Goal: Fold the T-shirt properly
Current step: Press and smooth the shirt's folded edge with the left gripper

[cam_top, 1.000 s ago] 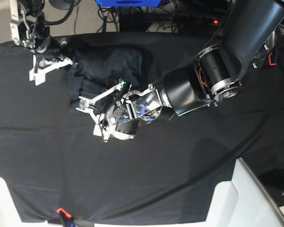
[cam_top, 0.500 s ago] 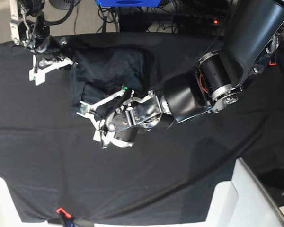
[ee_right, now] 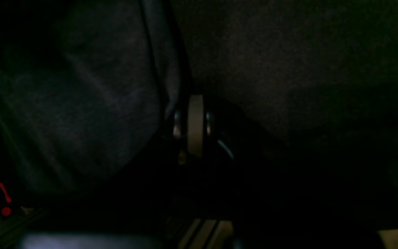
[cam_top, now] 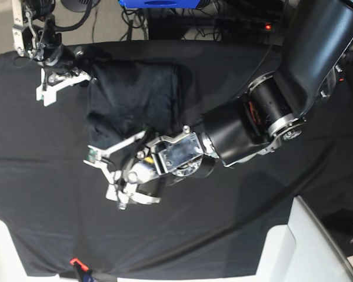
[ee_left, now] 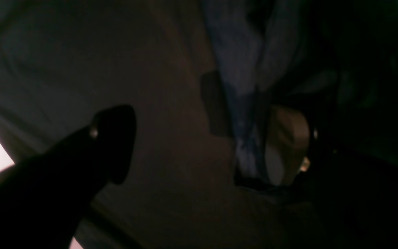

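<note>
Since a second ago your left gripper (cam_top: pixel 103 176) has slid down and toward the left of the base view, held above the table at the shirt's lower edge, and the big left arm (cam_top: pixel 294 76) has swung with it. You can see its two white fingers spread wide apart, one reaching toward the shirt's bottom corner, the other lower over bare cloth, with nothing between them. In the left wrist view one dark finger (ee_left: pixel 114 138) stands at lower left and the other, paler one (ee_left: pixel 285 145) at right, a fold of bluish-grey fabric just beside the paler one; the picture is too dark to say whether fabric touches it. The shirt (cam_top: pixel 135 97) lies bunched into a rough rectangle in the upper left part of the table, its top edge near the far rim of the cloth, its left side beside your right gripper (cam_top: pixel 59 79). That right gripper sits at the shirt's upper left corner, its white fingers drawn together. The right wrist view shows the closed tips (ee_right: pixel 195 124) right at a grey fold of the shirt (ee_right: pixel 81 114), but it is too dim to tell whether they pinch fabric or only touch it. A white bin (cam_top: pixel 306 247) stands at the lower right edge, well apart from the shirt.
</note>
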`<state>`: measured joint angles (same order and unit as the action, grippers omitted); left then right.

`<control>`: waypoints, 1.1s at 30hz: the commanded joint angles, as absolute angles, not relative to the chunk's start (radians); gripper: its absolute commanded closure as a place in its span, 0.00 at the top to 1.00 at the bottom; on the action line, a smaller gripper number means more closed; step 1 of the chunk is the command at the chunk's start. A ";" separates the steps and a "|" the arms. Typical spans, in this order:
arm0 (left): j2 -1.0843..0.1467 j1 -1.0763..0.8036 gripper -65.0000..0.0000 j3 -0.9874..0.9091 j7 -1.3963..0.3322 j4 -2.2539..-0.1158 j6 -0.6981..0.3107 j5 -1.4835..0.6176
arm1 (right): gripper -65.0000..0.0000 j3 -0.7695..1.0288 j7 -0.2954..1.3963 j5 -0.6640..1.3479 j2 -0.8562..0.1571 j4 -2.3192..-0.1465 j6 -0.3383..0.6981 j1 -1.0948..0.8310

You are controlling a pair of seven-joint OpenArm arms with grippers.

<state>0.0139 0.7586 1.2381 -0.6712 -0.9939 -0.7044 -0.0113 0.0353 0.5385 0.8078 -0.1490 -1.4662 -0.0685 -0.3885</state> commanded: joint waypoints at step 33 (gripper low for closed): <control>-0.082 0.690 0.83 1.228 -0.917 -1.280 -0.698 -0.021 | 0.01 0.038 0.545 0.800 -0.159 -1.477 -0.084 -0.389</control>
